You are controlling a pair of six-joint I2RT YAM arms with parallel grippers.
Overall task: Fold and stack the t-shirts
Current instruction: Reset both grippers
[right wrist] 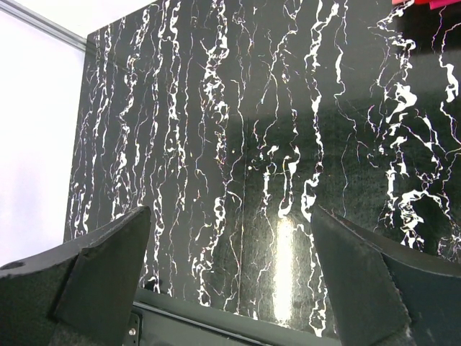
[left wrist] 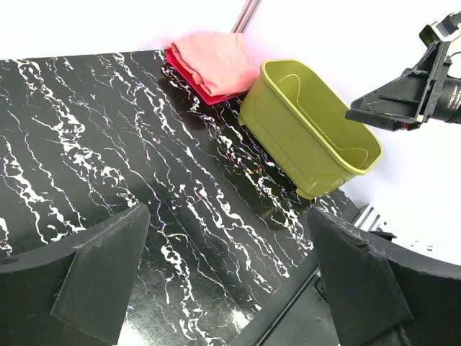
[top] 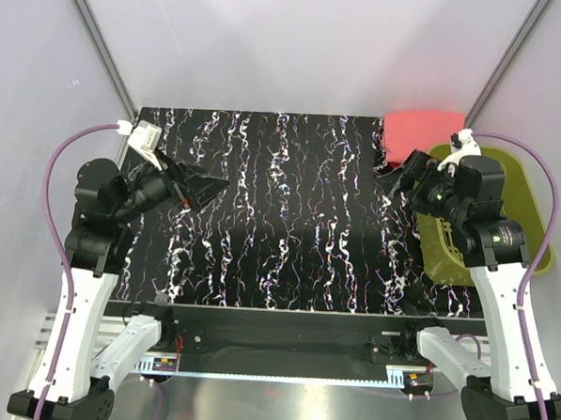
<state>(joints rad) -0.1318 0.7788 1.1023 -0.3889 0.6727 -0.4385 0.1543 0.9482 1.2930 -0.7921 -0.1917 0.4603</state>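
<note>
A folded salmon-pink t-shirt (top: 423, 131) lies at the table's back right corner, on top of a folded brighter red t-shirt whose edge shows beneath it (left wrist: 196, 81). The pink one also shows in the left wrist view (left wrist: 216, 59). My left gripper (top: 211, 183) is open and empty, raised over the left side of the table, far from the shirts; in its own view (left wrist: 225, 216) only bare table lies between its fingers. My right gripper (top: 390, 178) is open and empty, raised just in front of the stack; its own view (right wrist: 229, 213) shows only table between its fingers.
An olive-green plastic basket (top: 440, 256) stands at the right edge beside the shirts, largely under the right arm; it looks empty in the left wrist view (left wrist: 310, 126). The black marbled table (top: 280, 219) has a metal rail along its near edge and white walls around it.
</note>
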